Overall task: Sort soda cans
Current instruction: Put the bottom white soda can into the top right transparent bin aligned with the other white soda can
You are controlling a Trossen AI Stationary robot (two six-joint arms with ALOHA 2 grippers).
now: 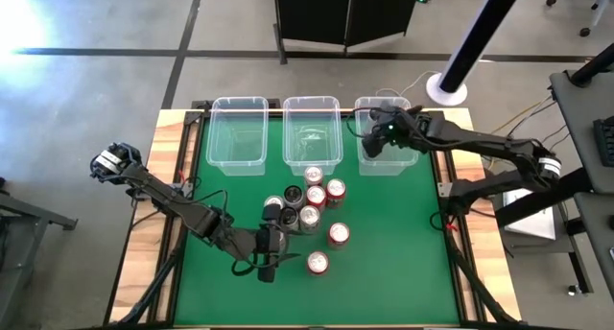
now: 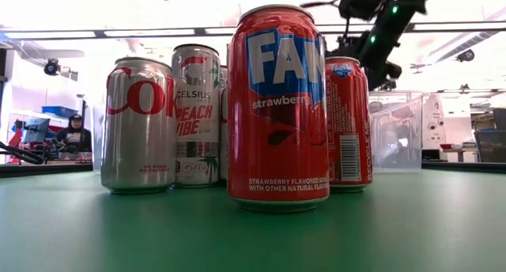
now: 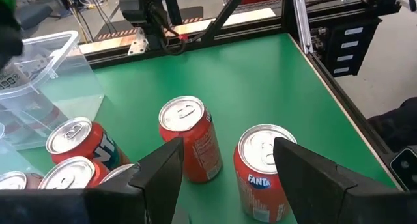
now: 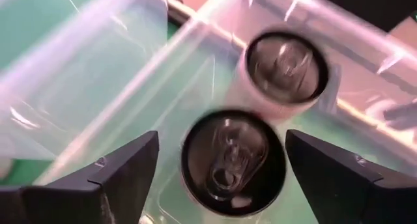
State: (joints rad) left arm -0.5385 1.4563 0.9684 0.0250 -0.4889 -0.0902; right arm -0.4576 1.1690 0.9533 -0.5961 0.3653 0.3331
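Note:
Several soda cans stand upright in a cluster (image 1: 307,203) on the green mat, red, silver and dark; two more red ones (image 1: 338,234) (image 1: 318,263) stand nearer the front. My left gripper (image 1: 286,253) is low at the cluster's near side, open, with a red Fanta can (image 3: 264,172) and another red can (image 3: 189,139) ahead of its fingers. My right gripper (image 4: 221,165) hangs open over the right clear bin (image 1: 384,162), its fingers on either side of and above a dark can (image 4: 233,160). A second dark can (image 4: 285,66) stands beside it in that bin.
Three clear plastic bins line the mat's far edge: left (image 1: 238,153), middle (image 1: 312,155) and right. In the low view a strawberry Fanta can (image 2: 277,106) stands nearest, with a silver Coke can (image 2: 138,126) and a Celsius can (image 2: 196,114) behind. Open mat lies at the front and the right.

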